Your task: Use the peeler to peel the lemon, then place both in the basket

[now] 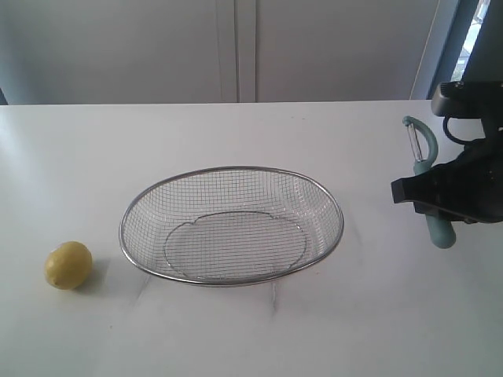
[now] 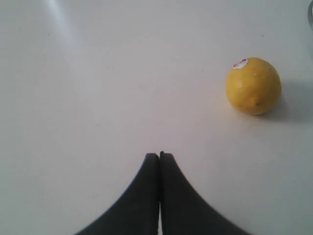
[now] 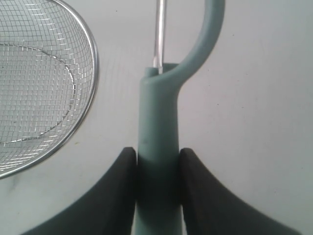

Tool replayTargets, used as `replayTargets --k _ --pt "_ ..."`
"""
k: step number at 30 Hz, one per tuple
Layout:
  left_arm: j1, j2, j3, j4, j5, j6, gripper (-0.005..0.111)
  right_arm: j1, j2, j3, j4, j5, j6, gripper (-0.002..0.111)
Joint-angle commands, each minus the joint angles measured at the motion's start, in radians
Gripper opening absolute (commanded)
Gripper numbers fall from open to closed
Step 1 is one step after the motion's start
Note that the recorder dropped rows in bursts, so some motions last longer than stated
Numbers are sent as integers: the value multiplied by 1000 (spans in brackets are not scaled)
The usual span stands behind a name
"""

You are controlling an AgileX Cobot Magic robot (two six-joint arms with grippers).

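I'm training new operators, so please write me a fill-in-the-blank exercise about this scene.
The right tool is shut on the handle of the ____. The yellow fruit on the table is a ____. It lies outside the wire-mesh ____.
Missing words: peeler, lemon, basket.

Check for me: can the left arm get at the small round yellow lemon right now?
Probably yes: only bare white table lies between the left gripper and the lemon. Its jaws are shut, so they must open first.
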Motion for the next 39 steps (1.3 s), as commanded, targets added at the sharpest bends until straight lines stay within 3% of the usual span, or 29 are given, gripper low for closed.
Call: replayTargets --k 1,14,35,39 --pt "2 -3 6 -2 -88 -1 0 1 -9 4 1 -15 -7 0" --pt "2 -3 6 -2 -518 -1 0 1 -9 4 11 -15 -25 0" --pt "2 -3 6 -2 -516 -4 0 1 -9 4 11 -18 -25 0" --pt "2 -3 -24 -2 -462 7 0 1 -9 4 11 -18 -25 0"
